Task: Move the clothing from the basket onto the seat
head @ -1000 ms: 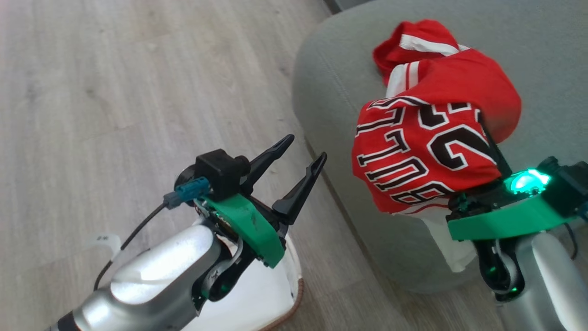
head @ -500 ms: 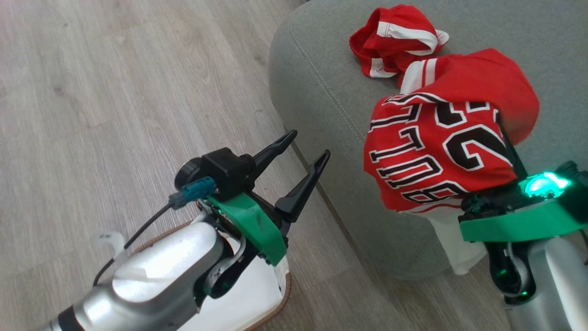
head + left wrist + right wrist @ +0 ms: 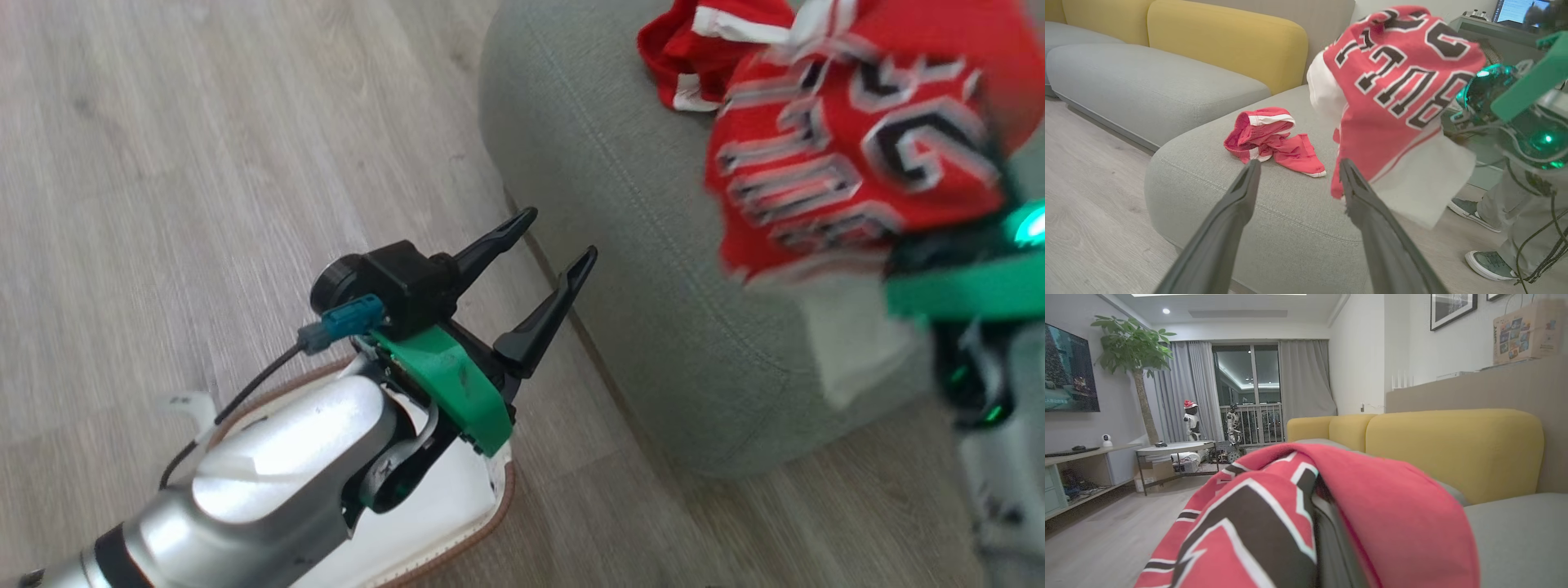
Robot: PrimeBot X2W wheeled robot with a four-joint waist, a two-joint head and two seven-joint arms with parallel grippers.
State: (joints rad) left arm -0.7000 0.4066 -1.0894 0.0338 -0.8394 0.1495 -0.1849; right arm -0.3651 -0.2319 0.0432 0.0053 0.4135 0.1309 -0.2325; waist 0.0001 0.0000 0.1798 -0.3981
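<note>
A red "BULLS 23" jersey [image 3: 849, 163] hangs blurred above the grey-green seat [image 3: 620, 245], with white fabric [image 3: 1421, 183] dangling below it. It drapes over my right gripper, hiding the fingertips; the green wrist mount [image 3: 963, 286] shows beneath, and one dark finger [image 3: 1331, 539] pokes from under the cloth. Red shorts [image 3: 1271, 139] lie crumpled on the seat. My left gripper [image 3: 558, 237] is open and holds nothing, over the floor beside the seat's rounded edge. The white basket [image 3: 498, 506] with its brown rim sits under my left forearm.
Yellow back cushions [image 3: 1229, 45] run behind the seat, and another grey cushion [image 3: 1126, 81] lies to the left. A person's shoes [image 3: 1490, 265] stand on the wooden floor [image 3: 204, 163] near my right arm. A low table [image 3: 1171, 449] and a shelf stand across the room.
My right arm has carried the jersey up and farther over the seat, blurring as it goes. The head view has shifted. My left gripper stays open.
</note>
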